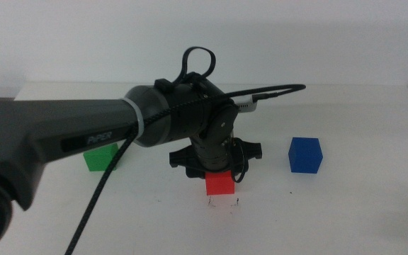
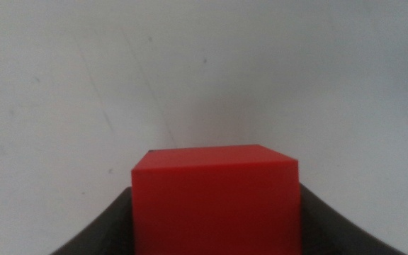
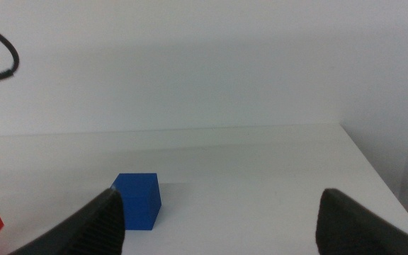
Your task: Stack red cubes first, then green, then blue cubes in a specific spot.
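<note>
Red cube (image 1: 219,183) sits gripped in the left pincer (image 1: 218,177), just above the marked spot (image 1: 224,203) on the worktop (image 1: 346,212). Green cube (image 1: 99,159) waits far left, blue cube (image 1: 305,155) right. Nothing is stacked. The right pincer (image 3: 218,219) gapes wide.

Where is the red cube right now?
The red cube sits mid-table in the middle view, gripped by the left gripper, just above the marked spot, between green cube and blue cube.

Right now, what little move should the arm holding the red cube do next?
Probably lower it a bit. The left gripper holds the red cube just above the two tick marks, with a gap underneath, so it seems not yet set down.
</note>
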You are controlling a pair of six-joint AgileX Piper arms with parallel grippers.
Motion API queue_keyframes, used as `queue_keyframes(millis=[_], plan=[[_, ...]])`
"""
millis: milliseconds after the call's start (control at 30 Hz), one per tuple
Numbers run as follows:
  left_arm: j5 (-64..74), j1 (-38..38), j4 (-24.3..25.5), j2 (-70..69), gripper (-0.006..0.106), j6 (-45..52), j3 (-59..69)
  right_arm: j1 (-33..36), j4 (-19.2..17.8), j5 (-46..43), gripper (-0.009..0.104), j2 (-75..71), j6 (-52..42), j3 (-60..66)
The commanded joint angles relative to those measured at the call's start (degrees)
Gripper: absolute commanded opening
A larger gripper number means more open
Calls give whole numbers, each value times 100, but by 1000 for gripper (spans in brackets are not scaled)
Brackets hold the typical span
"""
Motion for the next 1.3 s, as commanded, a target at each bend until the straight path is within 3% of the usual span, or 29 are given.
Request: queue_keyframes(millis=[0,333,367,533,767,900,1067,1133,1200,1267], plan=[[-81,-19,-63,72,-1,-21,19,-43,-56,-64,93,-28,-55,15],[-232,-19,-255,192,2,60,19,-43,-56,-64,93,-28,-55,15],[-172,-19,-260,192,17,170,19,-43,-56,-64,93,-28,-55,15],[-162,-19,-349,192,45,319,19,-43,-56,-64,93,-28,-55,15],[-226,-9,-343,157,94,435,7,-43,-56,-64,93,-28,-55,15],[111,72,-278,-339,94,992,-194,-43,-56,-64,93,-28,-55,15],[1123,542,270,-1313,94,1365,-266,-43,-56,-64,93,-28,-55,15],[1812,1077,673,-1650,94,1545,-266,-43,-56,-64,93,-28,-33,15],[2103,1509,717,-1711,94,1769,-266,-43,-56,-64,93,-28,29,15],[2170,2043,405,-1685,94,2182,-266,-43,-56,-64,93,-28,29,15]])
